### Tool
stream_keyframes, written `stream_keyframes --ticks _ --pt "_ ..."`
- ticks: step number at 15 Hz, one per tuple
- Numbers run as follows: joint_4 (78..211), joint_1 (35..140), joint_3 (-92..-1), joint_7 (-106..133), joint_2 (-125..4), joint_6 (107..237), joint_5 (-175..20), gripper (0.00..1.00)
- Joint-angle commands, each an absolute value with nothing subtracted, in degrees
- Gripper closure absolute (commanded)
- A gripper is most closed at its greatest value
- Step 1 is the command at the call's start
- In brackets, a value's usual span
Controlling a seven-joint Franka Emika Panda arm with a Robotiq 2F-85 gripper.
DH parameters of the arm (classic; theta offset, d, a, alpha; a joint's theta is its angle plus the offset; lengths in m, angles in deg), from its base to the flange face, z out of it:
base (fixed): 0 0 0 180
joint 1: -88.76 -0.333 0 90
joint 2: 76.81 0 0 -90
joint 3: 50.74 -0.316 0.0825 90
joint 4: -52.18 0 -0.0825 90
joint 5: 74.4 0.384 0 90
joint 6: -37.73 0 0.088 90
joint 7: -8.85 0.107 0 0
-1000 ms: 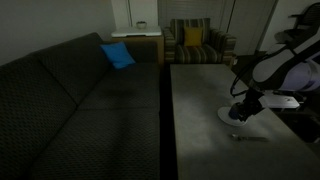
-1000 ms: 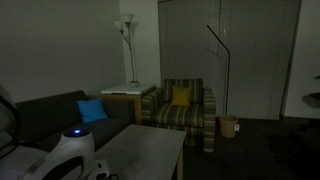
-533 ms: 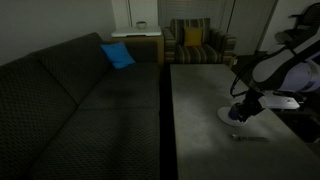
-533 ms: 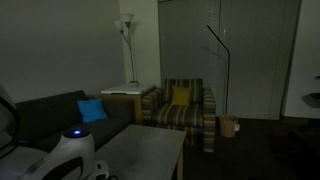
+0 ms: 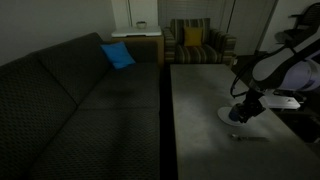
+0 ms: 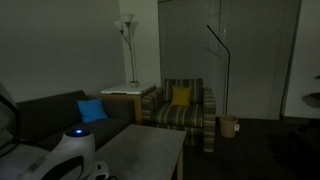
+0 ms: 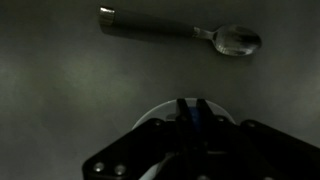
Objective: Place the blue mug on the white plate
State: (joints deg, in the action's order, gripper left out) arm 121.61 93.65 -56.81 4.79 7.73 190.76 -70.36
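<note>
A home living room: dark sofa (image 5: pixel 70 100), striped armchair (image 6: pixel 183 108), floor lamp (image 6: pixel 127 45).

Dim living room: a dark sofa (image 5: pixel 80 100) with a blue cushion (image 5: pixel 117 55) at left, grey table (image 5: pixel 200 110) right, striped armchair (image 5: pixel 195 42) and white floor lamp (image 6: pixel 127 45) far.

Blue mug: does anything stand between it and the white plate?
Nothing visible does. The gripper holds the blue mug over the white plate; the spoon lies on the table beside the plate, apart.
</note>
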Motion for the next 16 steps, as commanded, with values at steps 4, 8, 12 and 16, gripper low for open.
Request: stream_keyframes --ticks 4,8,12,16 --pt "120.45 94.54 -57.35 3.32 7.60 184.85 -69.66 0.67" --pt "120.46 94.46 -57.20 3.37 7.61 183.62 -69.57 0.73" --pt "120.46 94.48 -57.18 3.40 7.61 183.45 -69.50 0.78" --pt "120.33 94.61 -57.06 3.47 7.61 183.71 -69.47 0.46"
